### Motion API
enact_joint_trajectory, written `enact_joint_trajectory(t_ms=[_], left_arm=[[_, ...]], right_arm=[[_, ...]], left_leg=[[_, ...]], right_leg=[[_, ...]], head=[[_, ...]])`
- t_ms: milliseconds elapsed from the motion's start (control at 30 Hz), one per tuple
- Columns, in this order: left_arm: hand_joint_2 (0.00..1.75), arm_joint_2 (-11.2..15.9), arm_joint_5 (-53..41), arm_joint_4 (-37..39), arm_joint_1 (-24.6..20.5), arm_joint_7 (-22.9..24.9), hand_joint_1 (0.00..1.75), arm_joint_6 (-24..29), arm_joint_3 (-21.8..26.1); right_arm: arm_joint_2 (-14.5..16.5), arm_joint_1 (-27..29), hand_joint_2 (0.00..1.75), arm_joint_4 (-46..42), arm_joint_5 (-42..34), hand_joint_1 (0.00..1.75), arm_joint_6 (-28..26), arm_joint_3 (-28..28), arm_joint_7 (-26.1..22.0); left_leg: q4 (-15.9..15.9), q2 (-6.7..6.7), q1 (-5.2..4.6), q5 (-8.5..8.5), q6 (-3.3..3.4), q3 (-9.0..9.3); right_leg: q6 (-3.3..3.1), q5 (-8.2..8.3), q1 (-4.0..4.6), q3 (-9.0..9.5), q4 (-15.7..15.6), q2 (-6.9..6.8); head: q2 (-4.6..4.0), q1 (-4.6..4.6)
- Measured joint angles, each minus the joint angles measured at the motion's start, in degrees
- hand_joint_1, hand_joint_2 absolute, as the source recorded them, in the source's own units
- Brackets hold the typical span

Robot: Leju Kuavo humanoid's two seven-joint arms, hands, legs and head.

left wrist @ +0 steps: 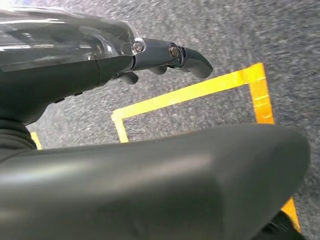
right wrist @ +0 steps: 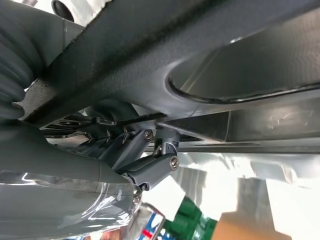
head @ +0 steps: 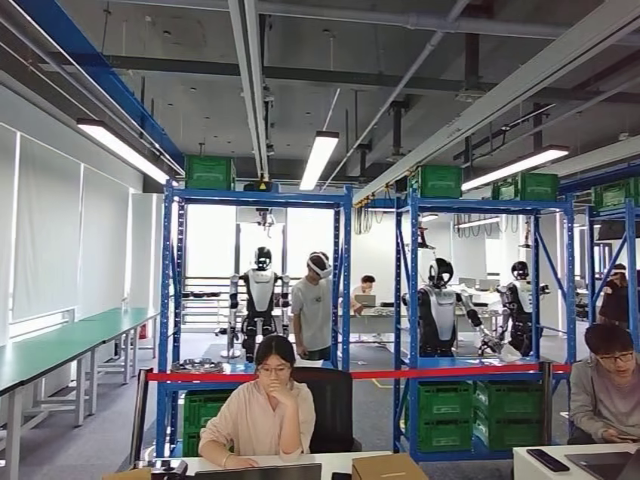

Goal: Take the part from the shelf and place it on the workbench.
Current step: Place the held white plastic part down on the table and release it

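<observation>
My right hand [right wrist: 145, 160] curls its dark fingers up against a large black part [right wrist: 181, 50] with a textured bar and a smooth curved panel, and appears to grip it from beneath. Beyond the part I see a bit of blue shelf frame, green crates [right wrist: 188, 220] and a cardboard box. My left hand [left wrist: 166, 55] hangs over grey carpet with its fingers stretched out and nothing in them. Blue shelves [head: 343, 300] stand ahead in the head view, behind a red tape barrier [head: 355, 374].
A person [head: 264, 410] sits at a white desk [head: 226, 464] straight ahead, beside a cardboard box [head: 389, 467]. Another person [head: 607, 390] sits at the right. Green-topped benches [head: 45, 350] line the left wall. Other robots and people stand behind the shelves. Yellow floor tape [left wrist: 188, 92] lies below my left hand.
</observation>
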Motion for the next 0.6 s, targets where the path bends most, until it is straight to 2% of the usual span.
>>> enact_joint_trajectory(t_ms=[33, 100, 167, 233, 267, 333, 367, 400, 433, 467, 500, 567, 600], left_arm=[[1.75, 0.1, -0.1, 0.0, 0.0, -0.3, 0.0, -0.1, -0.2], [1.75, 0.1, -0.1, 0.0, -0.1, -0.7, 0.0, -0.3, -0.4], [1.75, 0.1, -0.1, 0.0, -0.1, -0.9, 0.0, -0.4, -0.6], [1.75, 0.2, -0.1, 0.0, -0.1, -1.0, 0.0, -0.4, -0.8], [1.75, 0.2, -0.1, 0.0, -0.2, -1.0, 0.0, -0.4, -0.8], [1.75, 0.2, -0.1, 0.0, -0.2, -0.9, 0.0, -0.3, -0.8], [1.75, 0.2, -0.1, 0.0, -0.1, -0.9, 0.0, -0.3, -0.8], [1.31, 0.2, -0.1, 0.0, -0.1, -0.8, 0.0, -0.3, -0.8], [0.87, 0.2, -0.1, 0.0, -0.1, -0.8, 0.0, -0.4, -0.8], [0.44, 0.2, -0.2, 0.0, -0.1, -0.7, 0.0, -0.4, -0.8], [0.0, 0.2, -0.1, 0.0, -0.1, -0.7, 0.0, -0.4, -0.8], [0.0, 0.2, -0.1, 0.0, -0.1, -0.8, 0.0, -0.4, -0.8], [0.0, 0.2, -0.1, 0.0, -0.1, -0.8, 0.0, -0.4, -0.8]], right_arm=[[-0.1, 0.0, 1.75, 0.2, -0.1, 1.75, 0.1, -0.3, -0.2], [-0.2, 0.3, 0.87, 0.5, -0.4, 0.87, 0.5, -0.7, -0.8], [-0.3, 0.8, 0.0, 0.7, -0.8, 0.0, 1.0, -1.1, -1.4], [-0.4, 1.3, 0.0, 0.9, -1.3, 0.0, 1.5, -1.5, -2.3], [-0.4, 1.5, 0.0, 1.0, -1.5, 0.0, 1.6, -1.7, -2.8], [-0.5, 2.1, 0.0, 1.2, -2.0, 0.0, 1.7, -1.9, -3.7], [-0.5, 2.5, 0.0, 1.3, -2.2, 0.0, 1.7, -2.0, -4.1], [-0.4, 2.9, 0.0, 1.4, -2.4, 0.0, 1.8, -2.1, -4.5], [-0.4, 3.1, 0.0, 1.5, -2.6, 0.0, 1.8, -2.2, -4.8], [-0.4, 3.2, 0.0, 1.5, -2.7, 0.0, 1.8, -2.3, -5.2], [-0.4, 3.2, 0.0, 1.5, -2.9, 0.0, 1.9, -2.5, -5.6], [-0.4, 3.0, 0.0, 1.5, -3.3, 0.0, 2.0, -2.7, -6.5], [-0.4, 2.9, 0.0, 1.5, -3.5, 0.0, 2.1, -2.8, -6.8]], left_leg=[[-3.4, 0.01, 0.03, 1.25, 0.07, 1.63], [-6.7, 0.02, -0.09, 1.88, 0.39, 3.24], [-6.9, 0.04, -0.19, 1.95, 0.97, 3.39], [-7.1, 0.08, -0.03, 2.19, 1.6, 3.44], [-7.2, 0.1, 0.1, 2.28, 1.84, 3.46], [-7.2, 0.11, 0.12, 2.31, 2.05, 3.44], [-7.2, 0.1, 0.13, 2.3, 2.07, 3.45], [-7.1, 0.1, 0.14, 2.3, 2.07, 3.46], [-7.1, 0.09, 0.14, 2.29, 2.06, 3.5], [-7.1, 0.07, 0.14, 2.26, 2.04, 3.57], [-7.1, 0.06, 0.14, 2.23, 1.97, 3.64], [-7.2, 0.03, 0.02, 2.15, 1.67, 3.66], [-7.2, 0.02, -0.01, 2.16, 1.43, 3.63]], right_leg=[[0.24, -0.2, 0.09, -0.11, 0.3, 0.09], [0.75, -0.39, 0.26, -0.28, 0.7, 0.26], [1.16, -0.36, 0.23, -0.28, 0.6, 0.36], [1.73, -1.57, 0.08, -0.76, 2.0, 0.27], [2.04, -3.03, -0.01, -1.68, 4.2, 0.19], [2.55, -6.71, -0.21, -4.83, 11.6, 0.06], [2.69, -7.9, -0.3, -6.34, 14.9, 0.05], [2.76, -8.15, -0.36, -7.15, 16.7, 0.04], [2.74, -7.31, -0.4, -6.89, 16.1, 0.03], [2.62, -5.56, -0.42, -5.57, 13.3, 0.03], [2.42, -3.46, -0.42, -3.6, 9.1, 0.03], [1.94, -0.91, -0.18, -0.33, 2.3, 0.05], [1.76, -0.62, -0.04, 0.34, 0.8, 0.07]], head=[[0.0, 0.0], [0.0, -0.01], [0.0, -0.02], [0.0, -0.02], [0.0, -0.02], [0.0, -0.02], [0.0, -0.02], [0.0, -0.02], [0.0, -0.02], [0.0, -0.02], [0.0, -0.02], [0.0, -0.02], [0.01, -0.01]])
